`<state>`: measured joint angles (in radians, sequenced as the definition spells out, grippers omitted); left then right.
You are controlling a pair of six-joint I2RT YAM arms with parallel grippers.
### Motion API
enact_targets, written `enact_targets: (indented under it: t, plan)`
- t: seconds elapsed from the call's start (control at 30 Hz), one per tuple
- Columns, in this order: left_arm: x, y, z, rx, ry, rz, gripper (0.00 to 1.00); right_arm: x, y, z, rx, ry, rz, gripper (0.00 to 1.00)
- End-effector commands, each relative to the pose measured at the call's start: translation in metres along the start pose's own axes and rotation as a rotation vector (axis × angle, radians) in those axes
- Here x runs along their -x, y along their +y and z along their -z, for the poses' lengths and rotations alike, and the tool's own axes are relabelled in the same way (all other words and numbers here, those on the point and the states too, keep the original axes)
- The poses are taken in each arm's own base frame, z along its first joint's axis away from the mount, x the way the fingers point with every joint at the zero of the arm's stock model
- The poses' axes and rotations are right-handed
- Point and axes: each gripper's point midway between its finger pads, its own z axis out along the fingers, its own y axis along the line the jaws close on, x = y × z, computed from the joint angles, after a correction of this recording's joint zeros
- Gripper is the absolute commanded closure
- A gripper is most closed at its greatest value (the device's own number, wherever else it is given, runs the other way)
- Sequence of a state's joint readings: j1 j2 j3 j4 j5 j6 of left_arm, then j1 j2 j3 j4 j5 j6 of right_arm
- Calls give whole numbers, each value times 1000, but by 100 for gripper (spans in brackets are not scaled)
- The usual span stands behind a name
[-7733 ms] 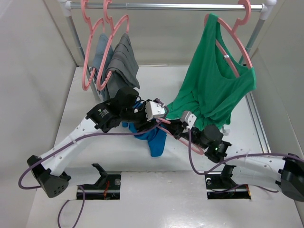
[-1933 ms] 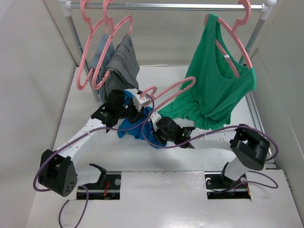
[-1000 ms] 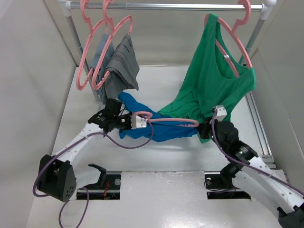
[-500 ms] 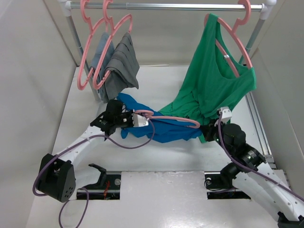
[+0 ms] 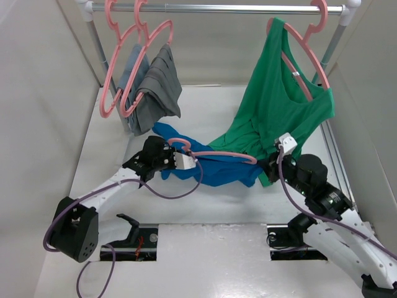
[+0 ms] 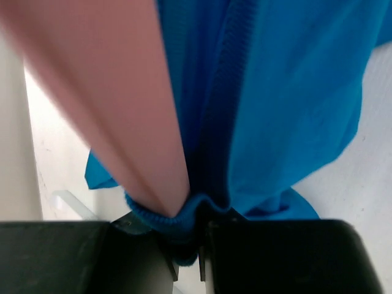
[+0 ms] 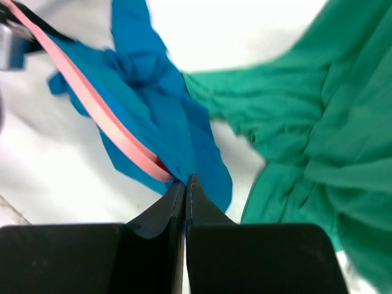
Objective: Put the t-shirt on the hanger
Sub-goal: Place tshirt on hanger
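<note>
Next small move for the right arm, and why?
Probably ease the right end effector outward, drawing the t-shirt further over the end of the hanger. It is shut on blue fabric right at that end, while the left end effector pinches the ribbed edge beside the hanger.

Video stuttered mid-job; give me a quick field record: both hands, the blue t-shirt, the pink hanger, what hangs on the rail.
left hand: shut on ribbed edge of bright blue cotton t-shirt, against pink plastic hanger
right hand: shut where hanger's far end meets t-shirt; which it pinches unclear
t-shirt: spread along hanger between hands
rail: green sleeveless top, grey garments
</note>
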<state>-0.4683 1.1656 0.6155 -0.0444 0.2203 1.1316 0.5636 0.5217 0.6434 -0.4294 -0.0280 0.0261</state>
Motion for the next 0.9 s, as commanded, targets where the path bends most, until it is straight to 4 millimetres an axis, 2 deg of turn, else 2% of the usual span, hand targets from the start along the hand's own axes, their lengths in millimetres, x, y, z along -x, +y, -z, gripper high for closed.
enact_targets:
  t: [0.0, 0.07, 0.17, 0.2, 0.37, 0.43, 0.47, 0.5, 0.53, 0.63, 0.67, 0.77, 0.8, 0.87]
  plan:
    - [-73, 5, 22, 45, 297, 113, 100, 54, -24, 26, -128, -136, 81, 100]
    - [-69, 8, 25, 56, 279, 99, 100, 49, -27, 29, -142, -120, 90, 100]
    - [-76, -5, 25, 30, 289, 58, 100, 38, -27, 24, -141, -96, 69, 100]
    - [-75, -3, 26, 40, 285, 56, 100, 38, -26, 24, -140, -96, 59, 100]
    - [-93, -15, 26, 5, 369, 38, 100, 31, -35, 29, -195, -72, 36, 100]
    - [-98, -13, 27, 14, 395, -4, 100, 38, -37, 36, -207, -84, 45, 100]
    - [-106, -22, 29, -1, 423, -4, 100, 40, -37, 40, -207, -89, 45, 100]
    - [-106, -19, 29, 9, 428, -24, 100, 50, -37, 44, -207, -112, 54, 100]
    - [-111, -24, 29, -9, 446, -32, 100, 55, -37, 50, -208, -127, 65, 100]
    - [-113, -23, 30, -6, 457, -43, 100, 73, -31, 63, -178, -179, 97, 100]
    - [-114, -25, 29, -15, 461, -42, 100, 73, -28, 62, -157, -177, 122, 100]
    - [-111, -28, 29, -37, 449, -70, 100, 88, 9, 53, 58, -222, 201, 100]
    - [-102, -32, 26, -53, 442, -107, 100, 86, 36, 49, 212, -225, 217, 100]
    - [-91, -35, 24, -59, 429, -151, 100, 88, 58, 33, 352, -243, 234, 100]
